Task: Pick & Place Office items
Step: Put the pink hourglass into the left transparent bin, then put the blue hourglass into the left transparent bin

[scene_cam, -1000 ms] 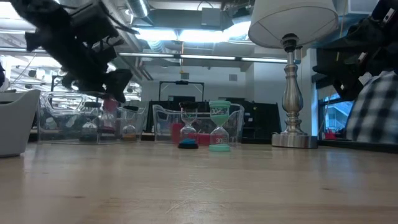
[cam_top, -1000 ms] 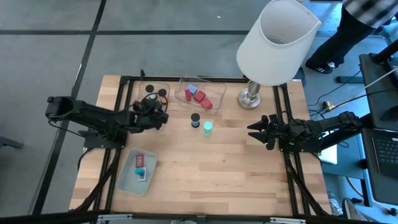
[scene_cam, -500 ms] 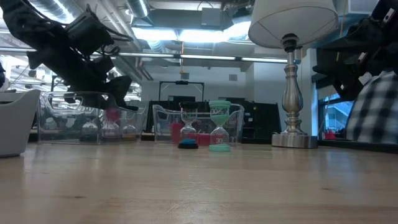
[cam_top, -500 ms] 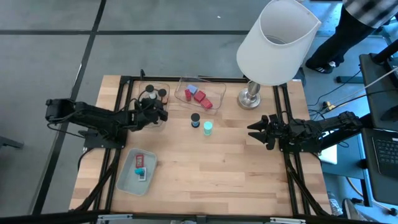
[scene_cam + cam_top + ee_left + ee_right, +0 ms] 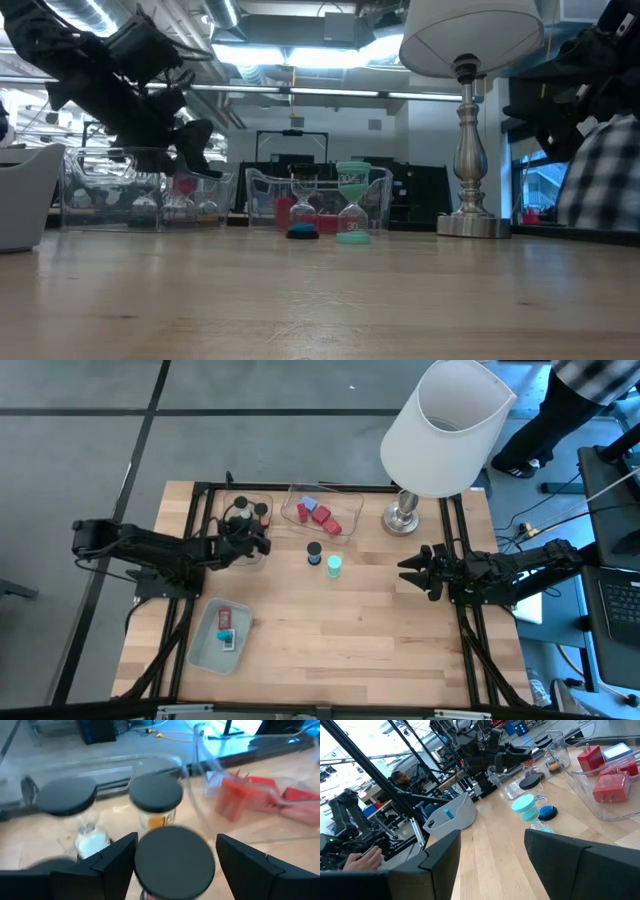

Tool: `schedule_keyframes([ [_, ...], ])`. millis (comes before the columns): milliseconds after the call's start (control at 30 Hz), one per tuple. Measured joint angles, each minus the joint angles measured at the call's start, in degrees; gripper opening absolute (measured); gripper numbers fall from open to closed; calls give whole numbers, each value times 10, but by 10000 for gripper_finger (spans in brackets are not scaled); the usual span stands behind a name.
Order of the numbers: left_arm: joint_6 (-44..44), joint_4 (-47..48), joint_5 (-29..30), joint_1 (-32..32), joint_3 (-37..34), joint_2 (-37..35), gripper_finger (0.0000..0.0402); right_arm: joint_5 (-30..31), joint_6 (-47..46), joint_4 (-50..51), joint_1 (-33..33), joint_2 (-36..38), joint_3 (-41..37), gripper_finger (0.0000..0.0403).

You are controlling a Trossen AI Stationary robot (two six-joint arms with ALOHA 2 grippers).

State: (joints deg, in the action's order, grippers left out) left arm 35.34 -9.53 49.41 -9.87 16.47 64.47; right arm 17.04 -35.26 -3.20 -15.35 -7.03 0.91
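Left hand (image 5: 172, 865) over the clear tray (image 5: 232, 532), fingers spread astride a black-capped timer (image 5: 171, 861), not clamped; release cleanly, lift straight up clear of neighbouring caps; right hand (image 5: 408, 571) open, idle by bench edge.

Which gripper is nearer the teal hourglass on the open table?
The right gripper looks slightly nearer the teal hourglass, hovering to its right, fingers open. The left gripper is over the clear tray at far left, open around a black-capped hourglass.
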Motion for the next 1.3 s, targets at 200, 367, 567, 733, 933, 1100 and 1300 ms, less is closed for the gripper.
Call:
schedule_keyframes([
  [200,-78,10,-23,0,29,-40,279,0,0,0,0,0,0,224],
  [367,-116,69,-38,9,68,-65,285,0,0,0,0,0,0,224],
  [567,-181,88,-62,43,116,-65,286,0,0,0,0,0,0,224],
  [733,-238,28,-141,72,132,-41,286,0,0,0,0,0,0,224],
  [933,-257,-72,-195,100,132,43,286,0,0,0,0,0,0,224],
  [1100,-274,-169,-200,115,132,131,286,0,0,0,0,0,0,224],
  [1300,-312,-189,-217,122,179,206,313,0,0,0,0,0,0,224],
])
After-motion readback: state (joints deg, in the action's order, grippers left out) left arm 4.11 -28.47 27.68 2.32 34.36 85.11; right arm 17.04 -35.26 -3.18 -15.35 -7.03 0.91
